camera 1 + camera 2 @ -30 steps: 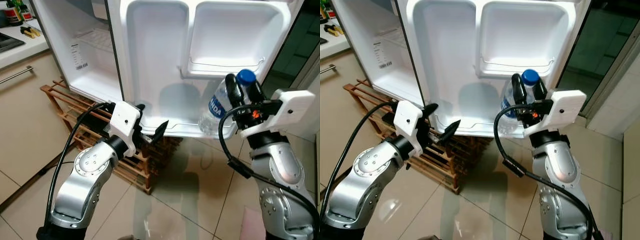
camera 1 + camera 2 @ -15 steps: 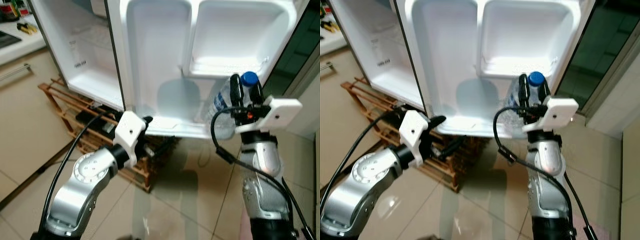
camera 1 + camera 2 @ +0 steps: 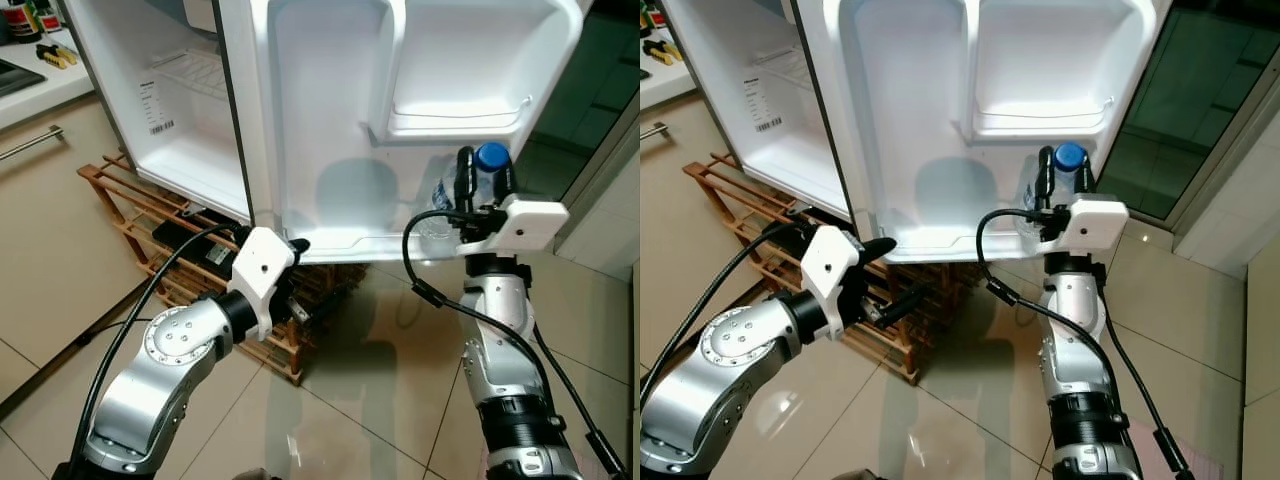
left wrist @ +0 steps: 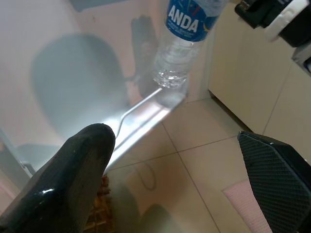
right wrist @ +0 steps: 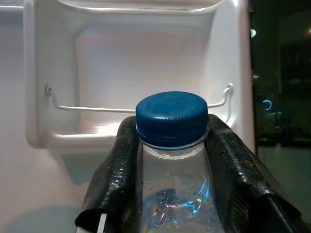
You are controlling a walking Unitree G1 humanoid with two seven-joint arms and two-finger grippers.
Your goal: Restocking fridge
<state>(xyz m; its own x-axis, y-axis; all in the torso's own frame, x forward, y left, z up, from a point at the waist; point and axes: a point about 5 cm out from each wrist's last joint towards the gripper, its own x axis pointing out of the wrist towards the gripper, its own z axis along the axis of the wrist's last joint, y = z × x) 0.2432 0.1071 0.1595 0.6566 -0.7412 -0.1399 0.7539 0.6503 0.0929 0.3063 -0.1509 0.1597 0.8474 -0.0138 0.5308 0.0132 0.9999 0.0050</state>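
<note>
Right wrist view: right gripper [image 5: 170,160] clamps water bottle [image 5: 172,194] at neck, upright over lower door shelf [image 3: 385,243], right end. Left gripper [image 3: 305,290] spread wide, near shelf's left edge. Floor [image 3: 370,400] open below.

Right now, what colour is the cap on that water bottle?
Blue; the cap on the water bottle shows best in the right wrist view.

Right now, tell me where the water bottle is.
The water bottle is clamped in the right claw, above the lower rack of the open fridge door, at the robot's right.
</note>
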